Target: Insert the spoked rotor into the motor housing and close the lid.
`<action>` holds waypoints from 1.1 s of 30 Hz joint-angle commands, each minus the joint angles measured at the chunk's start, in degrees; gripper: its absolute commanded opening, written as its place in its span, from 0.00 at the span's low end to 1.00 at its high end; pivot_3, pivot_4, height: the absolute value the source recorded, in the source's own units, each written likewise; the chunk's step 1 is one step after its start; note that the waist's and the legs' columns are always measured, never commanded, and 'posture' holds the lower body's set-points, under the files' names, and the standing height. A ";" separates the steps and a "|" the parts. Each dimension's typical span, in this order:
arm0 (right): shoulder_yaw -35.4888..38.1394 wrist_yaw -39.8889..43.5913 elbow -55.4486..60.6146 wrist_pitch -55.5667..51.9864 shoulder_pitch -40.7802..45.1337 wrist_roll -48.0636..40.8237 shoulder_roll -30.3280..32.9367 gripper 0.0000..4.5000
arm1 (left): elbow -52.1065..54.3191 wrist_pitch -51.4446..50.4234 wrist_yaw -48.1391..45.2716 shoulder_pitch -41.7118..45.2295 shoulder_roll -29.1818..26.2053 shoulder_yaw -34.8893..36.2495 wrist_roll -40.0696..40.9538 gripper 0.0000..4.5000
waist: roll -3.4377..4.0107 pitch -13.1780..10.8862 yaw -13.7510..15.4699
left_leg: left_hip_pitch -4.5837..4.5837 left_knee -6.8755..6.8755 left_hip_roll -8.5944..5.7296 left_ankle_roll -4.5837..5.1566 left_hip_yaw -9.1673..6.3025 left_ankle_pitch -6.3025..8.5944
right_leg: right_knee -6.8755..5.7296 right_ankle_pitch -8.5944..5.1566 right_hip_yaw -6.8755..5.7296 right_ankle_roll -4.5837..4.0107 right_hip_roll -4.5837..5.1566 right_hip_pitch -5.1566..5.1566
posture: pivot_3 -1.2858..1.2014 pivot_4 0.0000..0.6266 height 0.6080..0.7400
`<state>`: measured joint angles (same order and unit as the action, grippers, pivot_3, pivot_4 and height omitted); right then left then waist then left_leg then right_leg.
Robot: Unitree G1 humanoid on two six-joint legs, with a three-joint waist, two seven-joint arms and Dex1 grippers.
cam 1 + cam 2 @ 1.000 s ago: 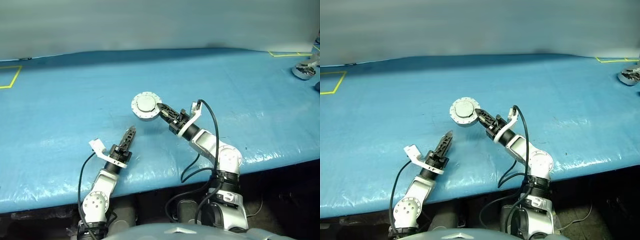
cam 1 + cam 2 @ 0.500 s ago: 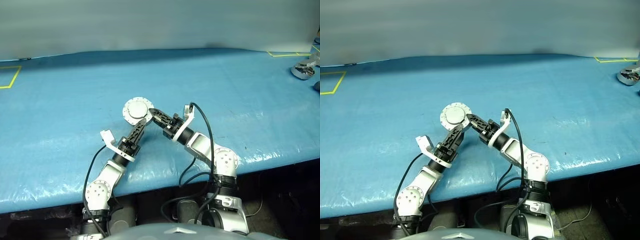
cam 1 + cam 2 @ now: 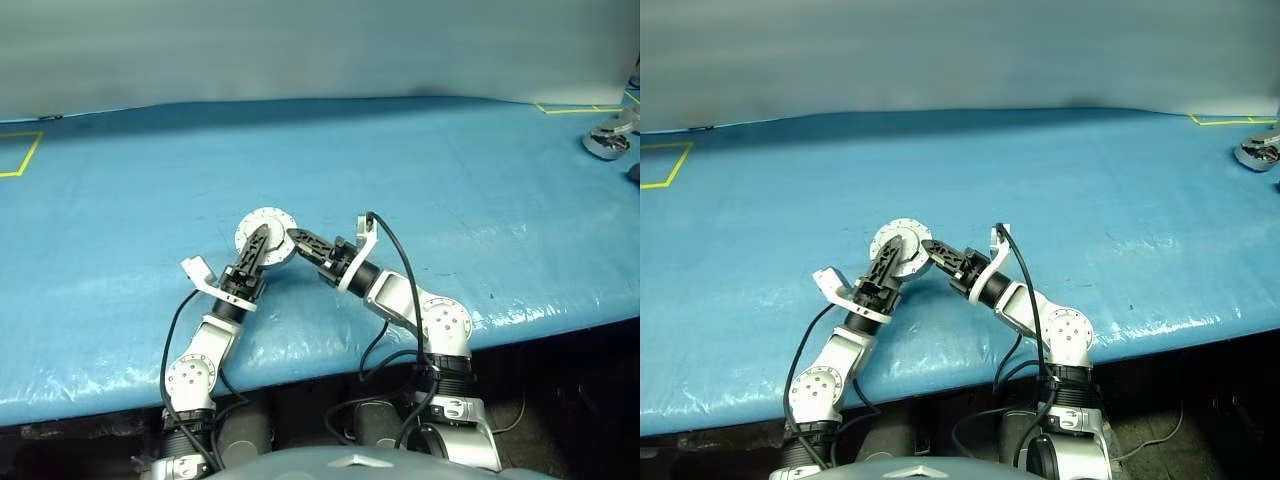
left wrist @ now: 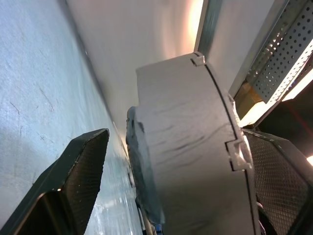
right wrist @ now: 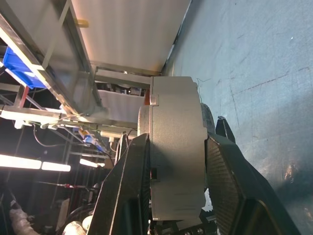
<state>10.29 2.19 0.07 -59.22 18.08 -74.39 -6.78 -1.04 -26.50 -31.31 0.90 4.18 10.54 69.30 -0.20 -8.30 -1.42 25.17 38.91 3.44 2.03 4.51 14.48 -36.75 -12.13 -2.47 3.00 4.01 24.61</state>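
The motor housing, a short round silver puck with a notched rim and a pale face, is held flat above the blue table. My right gripper is shut on its rim from the right; in the right wrist view both black fingers press the puck's flat sides. My left gripper is open and reaches in from the left. The puck sits between its fingers, with a gap on one side. The lid is out of view. A small shiny silver part lies far right; whether it is the spoked rotor I cannot tell.
Yellow tape corners mark the table at the far left and far right. A dark object pokes in at the right edge. The table's front edge runs close below both arms.
My right gripper carried the housing left and nearer. My left gripper rose and came forward from the table, and now straddles the housing.
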 commanded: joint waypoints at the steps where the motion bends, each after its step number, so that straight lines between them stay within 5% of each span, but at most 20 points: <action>1: -1.41 2.00 4.06 1.03 -0.42 -1.76 -2.01 0.28 | 1.38 0.37 -1.59 0.45 5.29 -2.60 -0.87 1.00 | 0.00 0.00 0.00 | 0.00 0.02 0.00 0.00 0.00 0.00 | 0.00 0.00 0.00 0.00 0.00 -0.01 | 0.52 0.24 1.00; 4: -1.90 2.11 4.17 1.27 -0.73 -1.43 -1.84 0.28 | 1.60 -0.30 -3.00 0.03 4.80 -3.54 -1.20 0.92 | 0.00 0.00 0.01 | 0.00 0.05 0.00 0.00 0.00 0.00 | -0.01 0.01 0.01 0.01 0.00 -0.02 | 0.52 0.24 1.00; 9: -2.07 2.33 4.06 1.53 -0.83 -1.18 -1.76 0.28 | 1.40 -0.42 -2.78 -0.43 5.07 -3.10 -0.15 0.58 | 0.00 0.00 0.00 | 0.00 0.08 0.00 0.00 0.00 0.00 | -0.02 0.02 0.02 0.02 0.00 -0.02 | 0.52 0.24 1.00; 22: -2.58 3.36 2.75 2.95 -0.38 1.69 -0.91 0.28 | 0.17 3.08 2.21 0.61 6.18 -0.83 0.98 0.57 | 0.00 0.00 0.02 | -0.01 0.11 0.01 0.00 -0.01 0.00 | -0.04 0.03 0.04 0.03 -0.02 -0.03 | 0.52 0.24 1.00; 28: -3.17 3.09 2.45 8.02 -0.36 8.41 -0.68 0.71 | -0.24 5.98 3.95 0.16 5.68 -0.44 -1.20 0.57 | -0.01 0.00 -0.07 | -0.03 0.13 0.03 0.00 -0.02 0.00 | -0.05 0.03 0.06 0.04 -0.06 -0.04 | 0.52 0.24 1.00; 33: -4.45 1.86 0.67 16.45 -0.35 19.76 0.26 0.71 | -1.83 11.92 7.08 0.42 5.77 2.47 -4.66 0.57 | -0.02 0.01 0.16 | -0.02 0.14 0.00 0.00 -0.02 0.00 | -0.04 0.04 0.08 0.05 -0.07 -0.05 | 0.52 0.24 1.00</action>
<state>6.94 3.69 0.23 -45.36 17.85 -57.53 -6.09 -4.36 -17.97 -24.65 0.25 4.24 11.71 65.22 -0.22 -8.29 -1.27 25.15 39.06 3.44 2.02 4.51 14.48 -36.78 -12.08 -2.37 3.07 3.94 24.56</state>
